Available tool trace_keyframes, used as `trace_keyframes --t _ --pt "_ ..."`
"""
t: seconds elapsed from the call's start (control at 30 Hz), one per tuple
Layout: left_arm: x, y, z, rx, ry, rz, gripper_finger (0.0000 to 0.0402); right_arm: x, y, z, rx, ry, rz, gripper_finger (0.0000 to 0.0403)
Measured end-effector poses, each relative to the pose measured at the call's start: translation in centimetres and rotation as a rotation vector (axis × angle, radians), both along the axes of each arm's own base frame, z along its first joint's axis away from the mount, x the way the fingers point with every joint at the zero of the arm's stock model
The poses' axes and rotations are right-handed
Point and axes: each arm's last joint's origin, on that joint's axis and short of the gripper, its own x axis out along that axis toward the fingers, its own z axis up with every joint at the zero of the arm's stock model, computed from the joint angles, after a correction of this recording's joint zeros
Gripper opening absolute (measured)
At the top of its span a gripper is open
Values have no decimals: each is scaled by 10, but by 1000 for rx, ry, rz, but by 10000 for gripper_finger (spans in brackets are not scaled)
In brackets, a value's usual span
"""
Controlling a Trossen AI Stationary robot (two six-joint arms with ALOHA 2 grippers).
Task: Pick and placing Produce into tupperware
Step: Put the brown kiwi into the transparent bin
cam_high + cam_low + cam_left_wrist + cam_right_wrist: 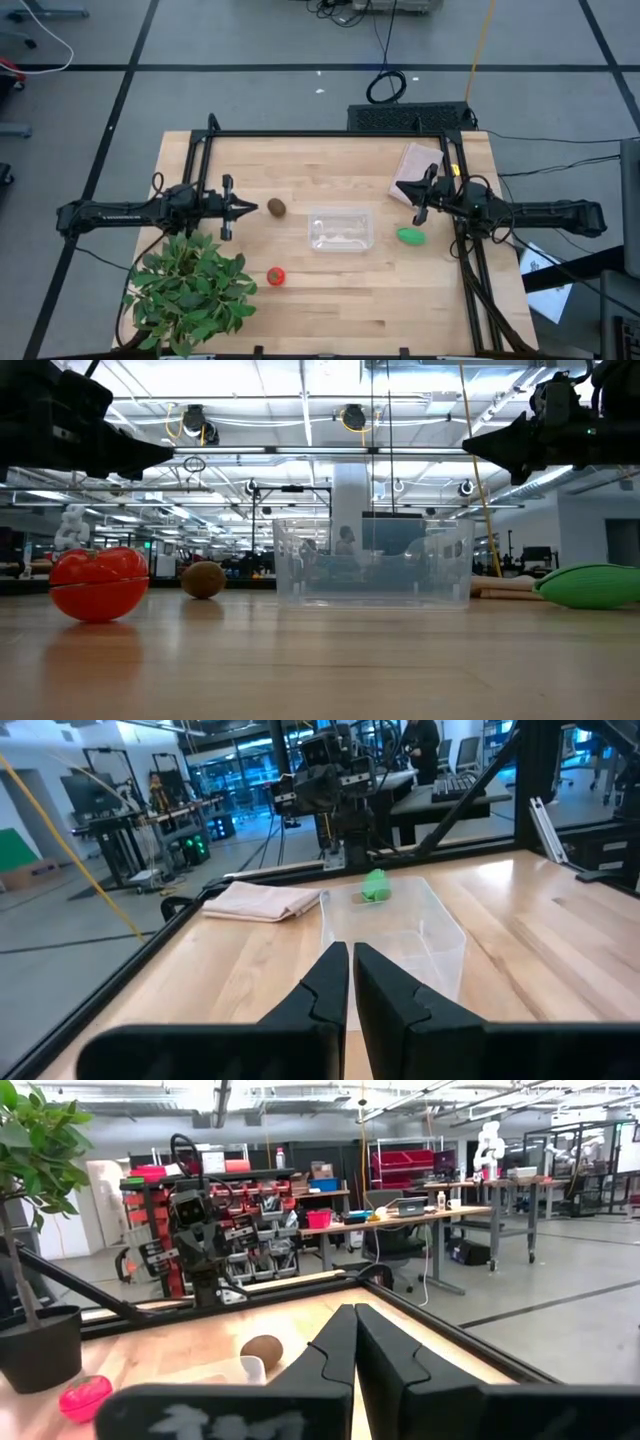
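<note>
No legible writing. Clear rectangular plastic tupperware (341, 229) sits mid-table, bare wood all round; fuzzy brown kiwi (276, 207), red tomato ball (275, 276) and green oblong piece (411, 236) lie apart outside it. Left gripper (250, 208) near kiwi and right gripper (402, 187) above green piece, fingers pressed together, empty.

I see a pale wood tabletop (330, 290) with a smooth, satin sheen. On it, the tupperware (340, 229) is clear glossy plastic; beside it the kiwi (276, 207) looks matt, the tomato (98, 583) and green piece (592, 585) smooth.
</note>
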Motion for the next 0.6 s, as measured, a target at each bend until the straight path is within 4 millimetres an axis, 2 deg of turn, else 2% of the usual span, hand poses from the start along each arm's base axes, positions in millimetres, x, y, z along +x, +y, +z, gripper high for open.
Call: trace_keyframes --t 0.6 --pt "-1 3 10 37 -105 92 26 0 0 0 -3 1 1 0"
